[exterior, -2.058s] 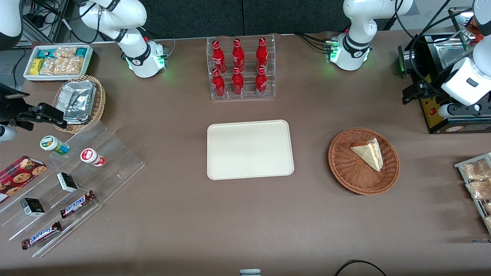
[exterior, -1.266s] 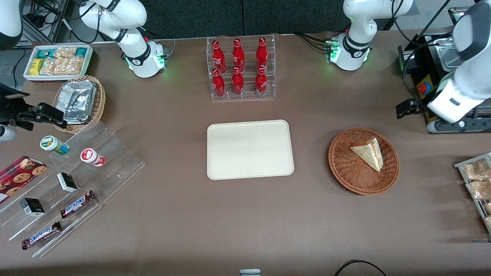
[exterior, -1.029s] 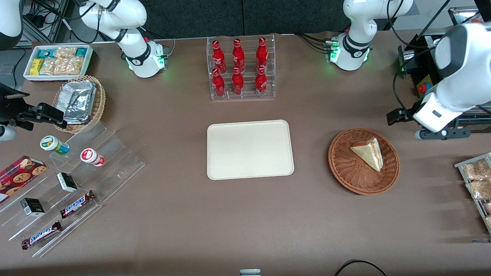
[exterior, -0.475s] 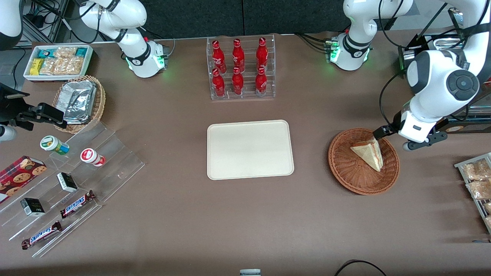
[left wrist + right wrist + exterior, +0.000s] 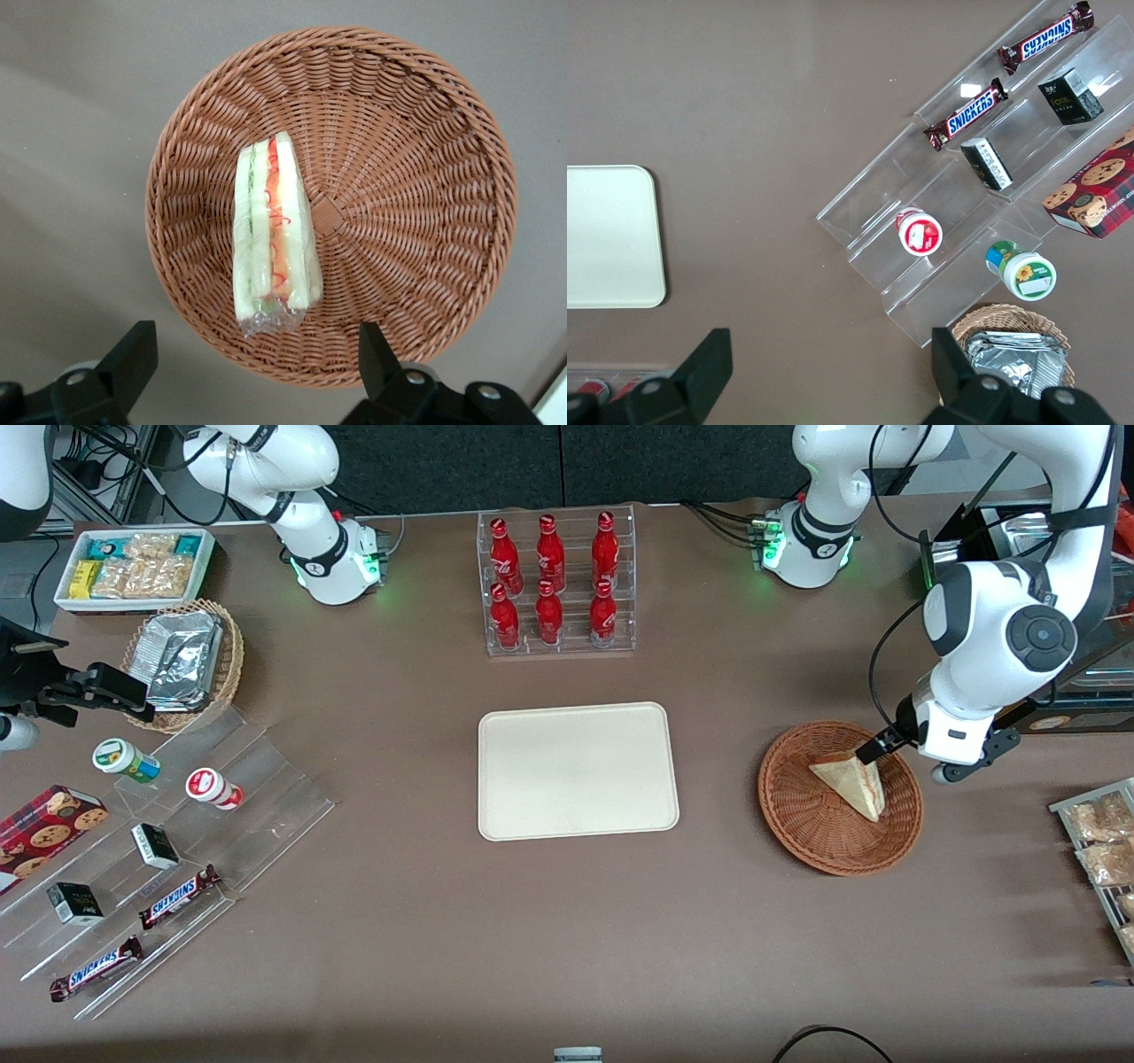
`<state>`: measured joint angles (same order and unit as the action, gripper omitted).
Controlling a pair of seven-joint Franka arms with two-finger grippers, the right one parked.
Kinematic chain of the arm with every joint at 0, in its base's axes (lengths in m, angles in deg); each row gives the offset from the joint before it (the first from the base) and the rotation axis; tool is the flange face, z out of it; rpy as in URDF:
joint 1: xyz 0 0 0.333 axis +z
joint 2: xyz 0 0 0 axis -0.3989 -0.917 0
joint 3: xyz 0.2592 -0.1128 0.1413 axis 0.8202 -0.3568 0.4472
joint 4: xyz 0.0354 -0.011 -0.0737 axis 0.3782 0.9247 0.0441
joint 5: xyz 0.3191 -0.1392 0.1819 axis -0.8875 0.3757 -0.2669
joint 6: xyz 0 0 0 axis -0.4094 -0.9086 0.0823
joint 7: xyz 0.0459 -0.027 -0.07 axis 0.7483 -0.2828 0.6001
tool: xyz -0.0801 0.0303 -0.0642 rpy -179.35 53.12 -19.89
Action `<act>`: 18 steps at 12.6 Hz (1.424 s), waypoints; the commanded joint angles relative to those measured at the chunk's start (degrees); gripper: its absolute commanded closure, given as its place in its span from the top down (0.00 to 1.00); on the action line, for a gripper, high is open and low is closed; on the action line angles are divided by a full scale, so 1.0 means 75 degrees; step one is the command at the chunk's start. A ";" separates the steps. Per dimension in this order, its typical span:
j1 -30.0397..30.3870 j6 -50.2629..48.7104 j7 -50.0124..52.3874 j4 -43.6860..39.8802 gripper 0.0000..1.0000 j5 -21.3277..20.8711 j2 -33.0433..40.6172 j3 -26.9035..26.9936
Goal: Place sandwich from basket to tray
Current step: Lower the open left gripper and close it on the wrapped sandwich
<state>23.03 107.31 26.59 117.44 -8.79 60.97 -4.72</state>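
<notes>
The sandwich [image 5: 850, 781], a pale wedge in clear wrap with a red-orange filling stripe, lies in the round reddish-brown basket [image 5: 797, 837] toward the working arm's end of the table. The cream tray [image 5: 576, 771] lies flat at the table's middle with nothing on it. My left gripper [image 5: 909, 762] hovers above the basket's rim, farther from the front camera than the sandwich, and is open. The left wrist view looks straight down on the sandwich [image 5: 271, 228] in the basket [image 5: 416, 221]. The open gripper [image 5: 255, 365] spans wider than the sandwich's short end and holds nothing.
A clear rack of red bottles [image 5: 554, 584] stands farther from the front camera than the tray. A black machine [image 5: 1063, 682] and a wire rack of snack packets [image 5: 1103, 841] flank the basket. Acrylic steps with snacks [image 5: 159, 850], a tan basket with foil packet [image 5: 182, 660] and a white bin [image 5: 133, 567] sit toward the parked arm's end.
The left arm has swung from over the black machine toward the basket and come down. Its gripper now hangs over the basket's rim by the sandwich. Sandwich, basket and tray have not moved.
</notes>
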 commanded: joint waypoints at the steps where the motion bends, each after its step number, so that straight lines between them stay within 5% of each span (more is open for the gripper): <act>1: -0.0017 0.0684 0.0208 0.0381 1.00 -0.0065 -0.0128 0.0006; 12: 0.0205 0.1764 0.0220 0.0663 1.00 0.0052 -0.0913 -0.0005; 15: 0.0205 0.1835 0.0255 0.0652 0.99 0.0612 -0.1031 -0.0005; 17: 0.0205 0.1823 0.0255 0.0652 0.79 0.0988 -0.1077 -0.0005; 18: 0.0205 0.1823 0.0278 0.0652 0.56 0.1001 -0.1089 -0.0005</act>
<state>24.12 119.97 27.95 122.05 -2.63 52.96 -4.41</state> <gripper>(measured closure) 0.185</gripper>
